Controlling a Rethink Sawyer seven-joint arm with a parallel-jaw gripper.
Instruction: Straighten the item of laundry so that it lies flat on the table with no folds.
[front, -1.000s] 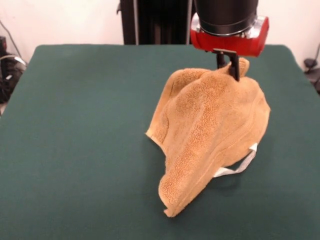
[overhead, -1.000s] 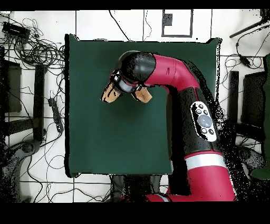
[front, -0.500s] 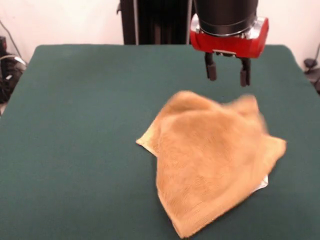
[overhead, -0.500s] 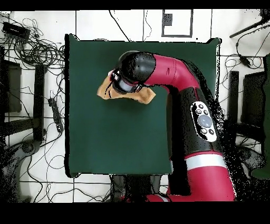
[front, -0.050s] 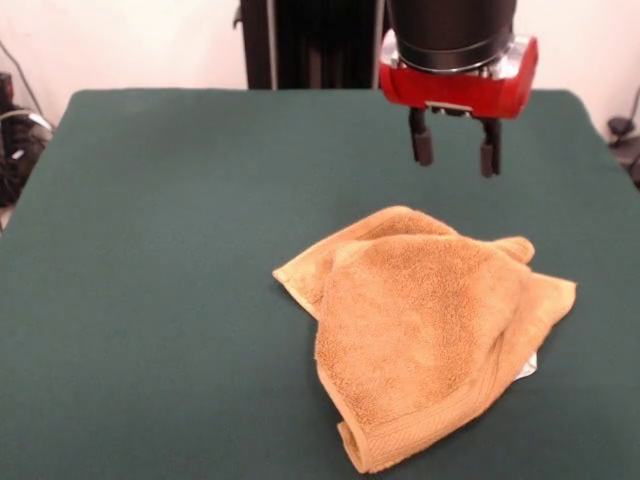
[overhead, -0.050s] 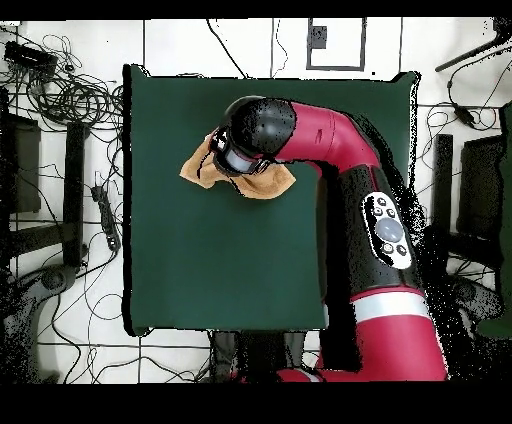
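Note:
The item of laundry (front, -0.050s: 420, 320) is an orange-tan terry towel lying crumpled on the green table (front, -0.050s: 150, 250), folded over itself with a thick hemmed fold at its near corner and a bit of white label showing at its right edge. My gripper (front, -0.050s: 454, 150) hangs open above the towel's far edge, holding nothing and clear of the cloth. In the overhead view the arm's wrist covers the middle of the towel (overhead, -0.050s: 196, 168), which shows on both sides of it.
The table (overhead, -0.050s: 200, 260) stretches wide around the towel. Cables and stands lie on the floor beyond the table's edges in the overhead view.
The gripper opened and let go of the lifted towel. The towel dropped from a hanging peak and settled in a folded heap on the table.

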